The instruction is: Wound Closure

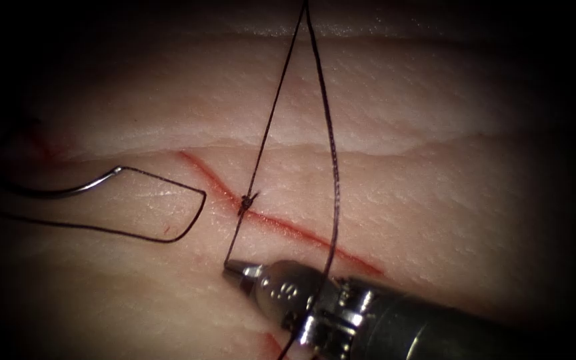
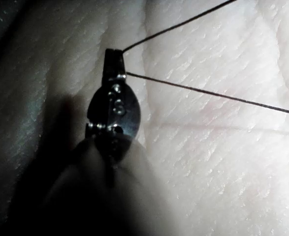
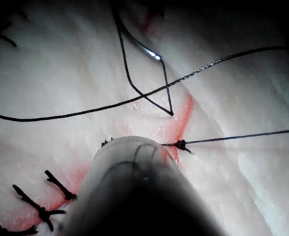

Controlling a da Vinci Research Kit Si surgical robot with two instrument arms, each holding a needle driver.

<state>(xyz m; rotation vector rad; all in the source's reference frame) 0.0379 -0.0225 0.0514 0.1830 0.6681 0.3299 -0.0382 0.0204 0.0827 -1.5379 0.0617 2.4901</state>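
the tissue (image 1: pixel 435 133) is the pale surface that carries everything, with a thin red cut (image 1: pixel 288 227) running slantwise across it. the needle (image 1: pixel 75 190) lies flat on it left of the cut, free of the flesh, its thread (image 1: pixel 188 223) looping on the surface beside it. a small dark knot (image 1: pixel 247 199) sits right on the cut, and in the right wrist view finished stitches (image 3: pixel 41 201) cross the cut.

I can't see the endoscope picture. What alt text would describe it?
The right gripper, its jaws shut, holds the thread just below a knot on the red cut in the tissue. The curved needle lies free on the tissue left of the cut, held by nothing.
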